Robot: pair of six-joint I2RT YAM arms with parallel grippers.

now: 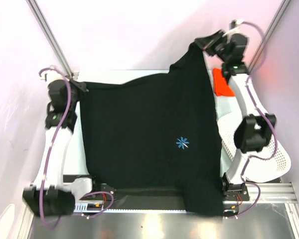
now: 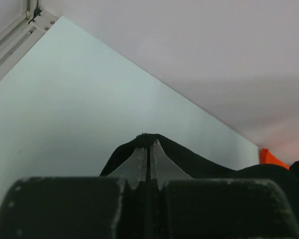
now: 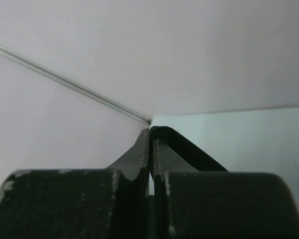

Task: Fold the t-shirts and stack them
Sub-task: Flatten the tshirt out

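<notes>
I see my left pincer (image 1: 82,85) at the far left of the surface (image 1: 124,75). Its two fingers are pressed tight together. In the left wrist view a bit of the black shirt (image 1: 149,134) is pinched between them.

My right pincer (image 1: 205,43) is at the far right, and it looks higher than the left one. Its fingers are tight together too. In the right wrist view a fold of black cloth runs out from between the tips.

The black shirt is pulled out wide between the two pincers. It covers most of the middle of the surface. A small blue star print (image 1: 182,143) faces up, a little right of the middle. The near right part of the shirt hangs over the near edge, next to the right arm's base.

The orange shirt (image 1: 222,83) lies at the far right. It sits just beside the black shirt's right edge and under the right arm. I can see only a small piece of it.

A white basket (image 1: 275,158) sits at the right, partly behind the right arm.
</notes>
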